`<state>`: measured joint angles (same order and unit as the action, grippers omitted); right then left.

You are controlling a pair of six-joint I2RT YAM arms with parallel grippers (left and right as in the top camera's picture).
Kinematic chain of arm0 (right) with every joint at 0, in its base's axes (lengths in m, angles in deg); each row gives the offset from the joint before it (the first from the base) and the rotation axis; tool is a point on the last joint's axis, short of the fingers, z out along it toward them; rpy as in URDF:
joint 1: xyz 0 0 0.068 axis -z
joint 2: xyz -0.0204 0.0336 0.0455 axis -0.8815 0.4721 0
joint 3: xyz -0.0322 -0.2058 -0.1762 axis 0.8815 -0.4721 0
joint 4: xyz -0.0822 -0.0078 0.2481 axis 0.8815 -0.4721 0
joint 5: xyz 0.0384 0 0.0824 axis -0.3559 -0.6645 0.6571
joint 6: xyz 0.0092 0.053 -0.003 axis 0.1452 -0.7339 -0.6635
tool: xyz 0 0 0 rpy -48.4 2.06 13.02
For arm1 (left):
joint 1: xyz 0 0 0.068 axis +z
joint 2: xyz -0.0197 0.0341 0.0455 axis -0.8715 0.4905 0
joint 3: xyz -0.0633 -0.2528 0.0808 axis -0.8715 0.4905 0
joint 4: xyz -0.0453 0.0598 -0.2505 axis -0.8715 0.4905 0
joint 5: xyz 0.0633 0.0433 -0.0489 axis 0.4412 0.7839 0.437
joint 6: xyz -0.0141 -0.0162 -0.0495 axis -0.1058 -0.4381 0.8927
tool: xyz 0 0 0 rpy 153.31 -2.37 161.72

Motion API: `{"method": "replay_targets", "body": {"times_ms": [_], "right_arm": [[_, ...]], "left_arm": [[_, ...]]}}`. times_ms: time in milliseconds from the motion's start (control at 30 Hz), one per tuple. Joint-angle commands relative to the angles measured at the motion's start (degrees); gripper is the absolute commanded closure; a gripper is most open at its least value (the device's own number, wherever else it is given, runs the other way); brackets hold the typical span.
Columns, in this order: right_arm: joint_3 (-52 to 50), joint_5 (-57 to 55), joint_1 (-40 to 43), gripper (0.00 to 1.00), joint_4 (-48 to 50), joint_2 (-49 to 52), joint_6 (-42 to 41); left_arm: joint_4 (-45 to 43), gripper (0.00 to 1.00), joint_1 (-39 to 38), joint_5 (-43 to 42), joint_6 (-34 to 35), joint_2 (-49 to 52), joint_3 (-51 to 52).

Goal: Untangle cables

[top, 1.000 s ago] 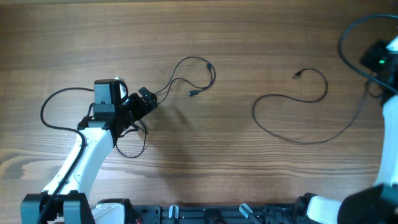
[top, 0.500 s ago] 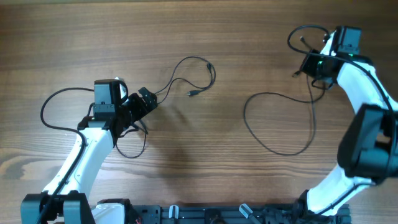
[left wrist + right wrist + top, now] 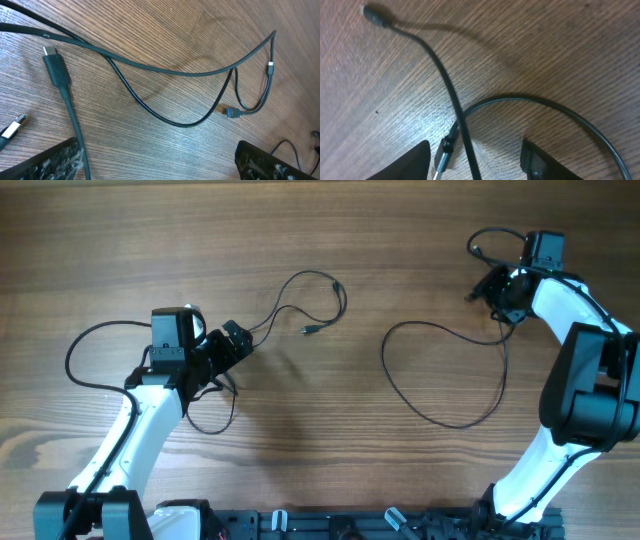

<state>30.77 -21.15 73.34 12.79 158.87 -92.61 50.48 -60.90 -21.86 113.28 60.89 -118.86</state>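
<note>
Two thin black cables lie apart on the wooden table. The left cable (image 3: 318, 280) curls from beside my left gripper (image 3: 238, 340) up to the right, and its small plug (image 3: 311, 330) rests on the wood. In the left wrist view that cable (image 3: 165, 72) crosses the wood ahead of my left gripper (image 3: 157, 167), which is wide open. The right cable (image 3: 440, 418) makes a big loop below my right gripper (image 3: 492, 288). In the right wrist view my right gripper (image 3: 475, 167) is open, with that cable (image 3: 447, 87) and a metal-tipped plug (image 3: 444, 152) lying loose between its jaws.
A thicker dark cord with a USB plug (image 3: 56, 67) runs past my left finger. Another black loop (image 3: 72, 360) lies left of the left arm, and a small one (image 3: 215, 425) sits below it. The robot base rail (image 3: 330, 525) lines the near edge.
My right arm came in from the far right edge to the right cable's upper end, and that cable's loop shifted left. Its jaws have opened. The left arm has not moved.
</note>
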Motion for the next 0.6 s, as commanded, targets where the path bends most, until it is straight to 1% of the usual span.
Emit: {"method": "replay_targets", "body": {"times_ms": [0,67,100,167,200,333,500,567], "right_arm": [[-0.2,-0.1,-0.1,0.42,-0.1,1.7,-7.5],[-0.2,0.1,-0.4,0.5,1.0,1.7,-7.8],[-0.2,-0.2,-0.9,0.53,2.3,1.7,-4.7],[-0.2,-2.2,-2.0,0.53,3.1,1.7,1.3],[-0.2,-4.7,-2.8,0.52,2.1,1.7,2.2],[-0.2,-13.9,-5.5,0.52,-1.1,2.8,2.3],[-0.2,-16.3,-8.3,0.53,-1.5,6.1,2.6],[-0.2,-16.4,-9.1,0.63,-1.7,7.3,2.6]], "left_arm": [[-0.1,0.0,-0.2,0.3,-0.3,0.2,0.1],[-0.1,0.0,-0.2,0.3,-0.3,0.2,0.1],[-0.1,0.0,-0.2,0.3,-0.3,0.2,0.1],[-0.1,0.0,-0.2,0.3,-0.3,0.2,0.1],[-0.1,0.0,-0.2,0.3,-0.3,0.2,0.1],[-0.1,0.0,-0.2,0.3,-0.3,0.2,0.1],[-0.1,0.0,-0.2,0.3,-0.3,0.2,0.1],[-0.1,0.0,-0.2,0.3,-0.3,0.2,0.1]]}}
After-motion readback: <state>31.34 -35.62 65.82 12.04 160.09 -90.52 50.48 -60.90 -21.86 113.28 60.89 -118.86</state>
